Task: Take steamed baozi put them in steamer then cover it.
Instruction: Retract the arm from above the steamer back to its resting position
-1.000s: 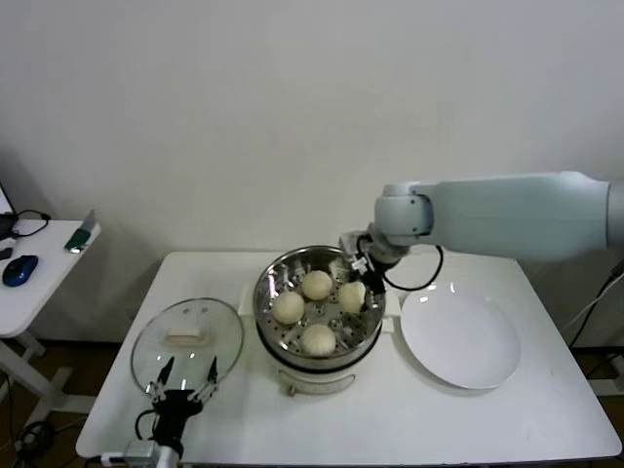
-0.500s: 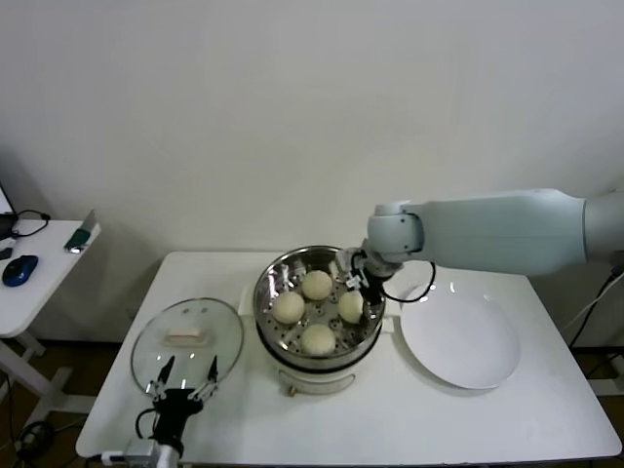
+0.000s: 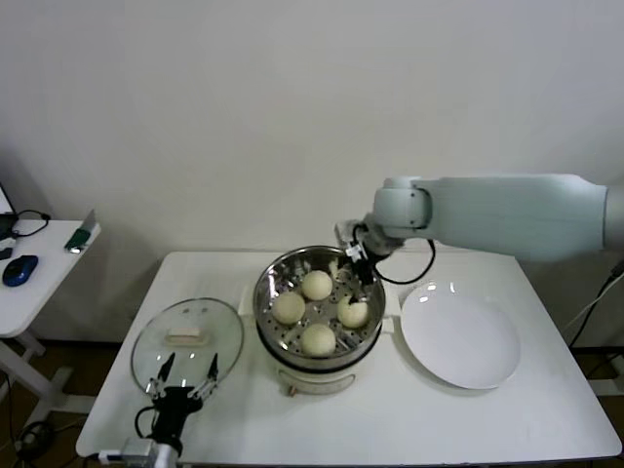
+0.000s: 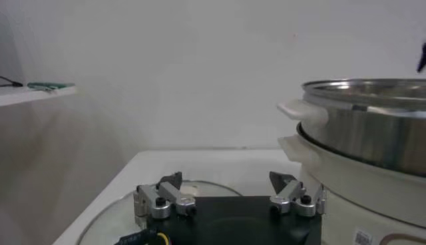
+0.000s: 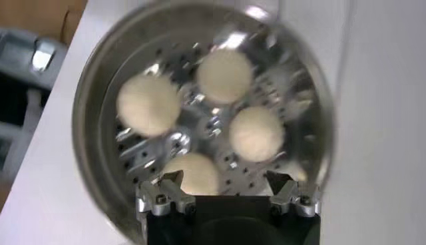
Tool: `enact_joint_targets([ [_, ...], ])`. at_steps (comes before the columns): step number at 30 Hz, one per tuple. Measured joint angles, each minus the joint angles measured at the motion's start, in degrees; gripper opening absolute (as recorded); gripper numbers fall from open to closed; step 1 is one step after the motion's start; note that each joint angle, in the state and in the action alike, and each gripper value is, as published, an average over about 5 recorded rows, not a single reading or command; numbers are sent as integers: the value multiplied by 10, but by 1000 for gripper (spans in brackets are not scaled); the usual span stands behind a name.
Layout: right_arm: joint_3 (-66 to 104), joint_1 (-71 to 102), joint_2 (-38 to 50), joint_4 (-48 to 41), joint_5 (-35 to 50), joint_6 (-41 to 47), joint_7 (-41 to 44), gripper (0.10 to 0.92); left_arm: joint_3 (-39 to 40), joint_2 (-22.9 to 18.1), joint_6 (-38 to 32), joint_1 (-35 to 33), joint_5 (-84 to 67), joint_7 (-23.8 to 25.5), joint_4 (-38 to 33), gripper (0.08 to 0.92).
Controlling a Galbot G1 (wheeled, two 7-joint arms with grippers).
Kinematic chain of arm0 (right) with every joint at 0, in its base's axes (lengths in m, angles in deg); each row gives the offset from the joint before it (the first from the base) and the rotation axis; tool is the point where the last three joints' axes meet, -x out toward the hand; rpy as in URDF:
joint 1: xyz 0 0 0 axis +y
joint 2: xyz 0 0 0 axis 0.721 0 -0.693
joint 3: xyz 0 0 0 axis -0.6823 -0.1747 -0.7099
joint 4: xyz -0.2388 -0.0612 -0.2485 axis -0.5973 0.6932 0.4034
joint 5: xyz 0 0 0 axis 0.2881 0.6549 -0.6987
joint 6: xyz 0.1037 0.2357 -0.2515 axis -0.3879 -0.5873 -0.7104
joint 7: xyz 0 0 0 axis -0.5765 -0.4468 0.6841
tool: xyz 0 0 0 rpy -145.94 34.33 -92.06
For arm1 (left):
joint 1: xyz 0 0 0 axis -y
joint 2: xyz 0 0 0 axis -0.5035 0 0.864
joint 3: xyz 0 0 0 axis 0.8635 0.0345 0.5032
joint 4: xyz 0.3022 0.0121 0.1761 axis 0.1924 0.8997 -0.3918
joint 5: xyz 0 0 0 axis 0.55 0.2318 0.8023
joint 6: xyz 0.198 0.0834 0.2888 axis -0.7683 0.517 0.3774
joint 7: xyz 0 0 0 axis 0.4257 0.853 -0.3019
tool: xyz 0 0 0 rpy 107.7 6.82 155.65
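Observation:
The steel steamer (image 3: 363,330) stands mid-table on its white base. Several off-white baozi lie on its perforated tray, among them one at the back (image 3: 316,285), one at the left (image 3: 288,308) and one at the right (image 3: 353,313); they also show in the right wrist view (image 5: 256,133). My right gripper (image 3: 355,260) is open and empty, raised over the steamer's back right rim. The clear glass cover (image 3: 187,337) with its cream handle lies flat on the table left of the steamer. My left gripper (image 3: 184,380) is open and empty at the cover's near edge, its fingertips (image 4: 173,180) above the glass.
A flat white round plate (image 3: 460,339) lies right of the steamer. A small white side table (image 3: 39,268) at the far left holds a blue mouse and a green tool. The table's front edge runs just below the left gripper.
My right gripper has let go of the right-hand baozi, which now rests on the tray, and has lifted up and back from it. The left arm has not moved.

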Motion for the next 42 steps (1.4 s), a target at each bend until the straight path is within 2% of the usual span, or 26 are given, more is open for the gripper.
enact_joint_targets([
  [5, 77, 25, 53, 7, 36, 8, -60, 823, 1, 5, -8, 2, -2, 0, 0, 823],
  [11, 221, 119, 137, 19, 55, 1, -176, 823, 5, 14, -18, 6, 1, 0, 1, 823],
  [16, 383, 261, 208, 31, 45, -25, -267, 823, 8, 23, -27, 10, 11, 0, 4, 823],
  [23, 644, 519, 261, 42, -9, -85, -339, 823, 8, 38, -38, 17, 31, -1, 9, 823],
  [28, 835, 709, 252, 49, -51, -140, -360, 823, 8, 47, -47, 18, 51, -2, 14, 823],
  [34, 1040, 935, 201, 59, -94, -221, -360, 823, 6, 57, -63, 19, 82, -8, 24, 823],
  [42, 1198, 1188, 105, 77, -143, -326, -339, 823, -7, 72, -88, 21, 139, -26, 31, 823],
])
